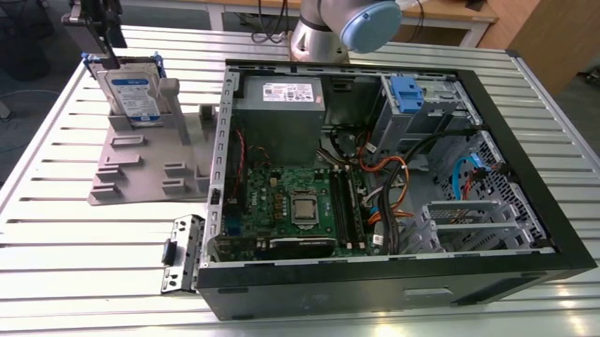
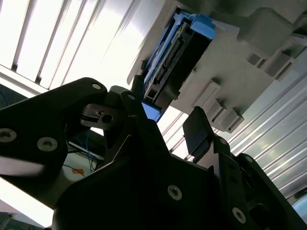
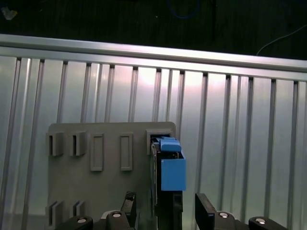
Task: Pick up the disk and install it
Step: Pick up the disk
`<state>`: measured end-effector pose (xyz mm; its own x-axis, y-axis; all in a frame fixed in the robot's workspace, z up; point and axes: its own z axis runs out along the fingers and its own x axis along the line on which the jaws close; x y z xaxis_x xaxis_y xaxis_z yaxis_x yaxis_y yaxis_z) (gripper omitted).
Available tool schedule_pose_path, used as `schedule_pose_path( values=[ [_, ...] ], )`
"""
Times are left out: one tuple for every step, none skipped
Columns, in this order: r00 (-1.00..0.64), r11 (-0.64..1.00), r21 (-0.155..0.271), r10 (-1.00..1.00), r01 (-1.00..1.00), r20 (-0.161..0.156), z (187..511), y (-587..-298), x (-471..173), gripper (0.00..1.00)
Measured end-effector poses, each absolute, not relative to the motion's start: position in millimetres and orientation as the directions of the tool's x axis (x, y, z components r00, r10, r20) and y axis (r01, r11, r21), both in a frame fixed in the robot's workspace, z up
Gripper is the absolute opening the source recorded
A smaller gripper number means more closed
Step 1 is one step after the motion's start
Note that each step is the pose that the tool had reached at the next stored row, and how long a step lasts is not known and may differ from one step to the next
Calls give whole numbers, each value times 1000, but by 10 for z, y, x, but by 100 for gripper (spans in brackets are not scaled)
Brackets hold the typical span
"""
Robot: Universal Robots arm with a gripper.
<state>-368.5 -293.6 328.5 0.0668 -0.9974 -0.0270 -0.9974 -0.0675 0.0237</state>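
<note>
Slatted metal table (image 1: 56, 232) below me. The disk (image 1: 131, 95) stands upright in its grey holder (image 1: 140, 165), with the open computer case (image 1: 394, 288) beside that holder. My gripper (image 3: 166, 201) hovers above, jaws apart, empty. Pickup and install not yet done.

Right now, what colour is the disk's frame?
Blue; the disk shows it best in the first wrist view.

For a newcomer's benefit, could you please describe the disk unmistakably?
To the exterior view's left of the open black computer case lies a grey plastic stand. Upright in it is the flat silver-grey disk, set apart by its white-and-blue label and blue frame.
</note>
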Motion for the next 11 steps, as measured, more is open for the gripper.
schedule_pose_path(
  values=[
    [67,-68,24,-997,-997,-27,3278,-2937,-3685,60],
    [67,-68,24,-997,-997,-27,3273,-2936,-3685,60],
    [67,-67,24,-997,-997,-27,3269,-2936,-3685,60],
    [67,-67,24,-997,-997,-27,3265,-2936,-3685,60],
    [67,-67,24,-997,-997,-27,3261,-2937,-3685,60],
    [67,-68,24,-997,-997,-27,3258,-2936,-3685,60],
    [67,-67,24,-997,-997,-27,3255,-2937,-3685,60],
    [67,-67,24,-997,-997,-27,3251,-2937,-3685,60],
    [67,-68,24,-997,-997,-27,3248,-2937,-3685,60],
    [67,-67,24,-997,-997,-27,3244,-2937,-3685,60],
    [67,-67,24,-997,-997,-27,3240,-2937,-3685,60]
  ],
)
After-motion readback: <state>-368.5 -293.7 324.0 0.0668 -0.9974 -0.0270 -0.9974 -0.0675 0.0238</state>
